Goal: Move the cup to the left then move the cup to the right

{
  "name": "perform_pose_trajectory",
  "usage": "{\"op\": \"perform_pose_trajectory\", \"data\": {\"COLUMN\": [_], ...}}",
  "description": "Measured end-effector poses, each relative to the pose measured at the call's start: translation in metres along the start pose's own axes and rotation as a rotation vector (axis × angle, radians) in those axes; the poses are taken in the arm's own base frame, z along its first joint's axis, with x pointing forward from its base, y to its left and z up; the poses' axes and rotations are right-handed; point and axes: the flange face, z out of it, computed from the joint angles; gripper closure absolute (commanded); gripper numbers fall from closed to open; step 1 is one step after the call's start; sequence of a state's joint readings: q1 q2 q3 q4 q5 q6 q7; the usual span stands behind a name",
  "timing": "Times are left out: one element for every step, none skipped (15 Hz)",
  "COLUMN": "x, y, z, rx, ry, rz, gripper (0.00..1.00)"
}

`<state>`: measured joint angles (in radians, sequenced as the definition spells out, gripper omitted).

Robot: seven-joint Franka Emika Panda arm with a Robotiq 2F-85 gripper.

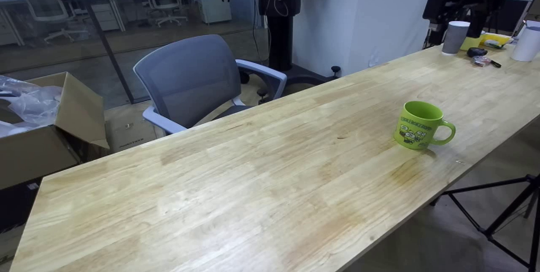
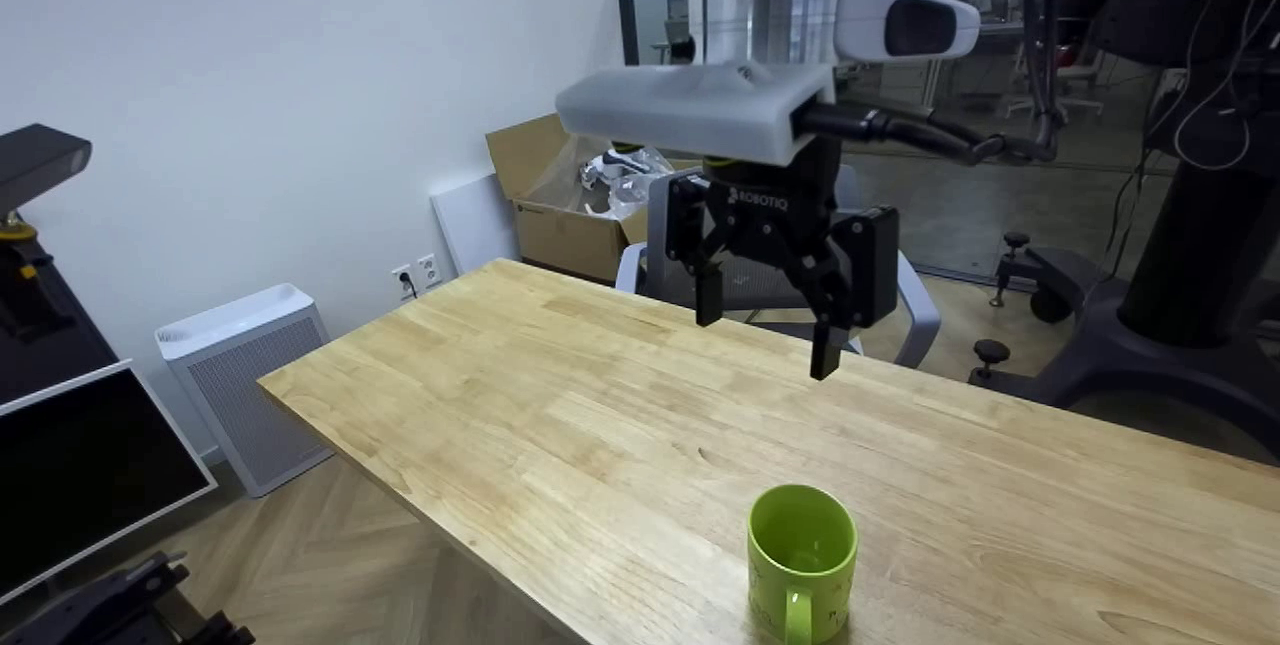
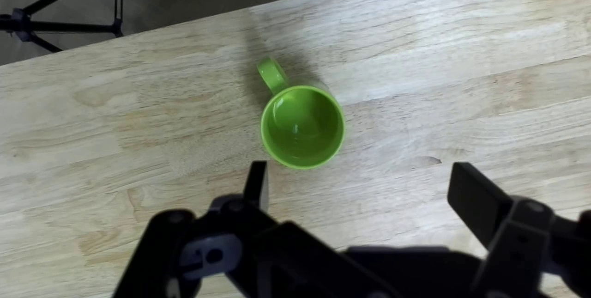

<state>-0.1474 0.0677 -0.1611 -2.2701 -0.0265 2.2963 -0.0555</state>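
The cup is a lime-green mug (image 1: 417, 126) with a dark print and a loop handle. It stands upright on the wooden table near its edge, and shows in both exterior views (image 2: 800, 565). In the wrist view the cup (image 3: 302, 127) lies beyond the fingertips, nearer the left finger, with its inside visible and its handle toward the table edge. My gripper (image 2: 767, 340) hangs in the air above the table, apart from the cup. It also shows in an exterior view (image 1: 456, 33) and in the wrist view (image 3: 358, 178). Its fingers are wide apart with nothing between them.
A white-grey cup (image 1: 455, 39), a yellow packet (image 1: 497, 40) and small dark items (image 1: 476, 52) stand at the table's far end. A chair (image 2: 915, 305) stands along the far side. A tripod (image 3: 27, 25) stands below the table edge nearest the cup.
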Motion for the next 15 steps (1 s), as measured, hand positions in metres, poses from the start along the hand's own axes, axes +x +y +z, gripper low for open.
{"op": "perform_pose_trajectory", "data": {"x": [0.000,0.000,0.000,0.000,0.000,0.000,0.000,0.000,0.000,0.000,0.000,-0.001,-0.001,-0.002,-0.002], "y": [0.000,0.000,0.000,0.000,0.000,0.000,0.000,0.000,0.000,0.000,0.000,0.000,0.001,0.001,0.002], "z": [0.000,0.000,0.000,0.000,0.000,0.000,0.000,0.000,0.000,0.000,0.002,0.005,0.011,0.019,0.028], "rx": [0.000,0.000,0.000,0.000,0.000,0.000,0.000,0.000,0.000,0.000,0.000,0.000,0.001,0.000,-0.001], "ry": [0.000,0.000,0.000,0.000,0.000,0.000,0.000,0.000,0.000,0.000,-0.003,-0.008,-0.016,-0.027,-0.038], "rz": [0.000,0.000,0.000,0.000,0.000,0.000,0.000,0.000,0.000,-0.001,-0.002,-0.001,0.000,0.002,0.004], "gripper": [0.00,0.00,0.00,0.00,0.00,0.00,0.00,0.00,0.00,0.00,0.00,0.00,0.00,0.00,0.00]}}
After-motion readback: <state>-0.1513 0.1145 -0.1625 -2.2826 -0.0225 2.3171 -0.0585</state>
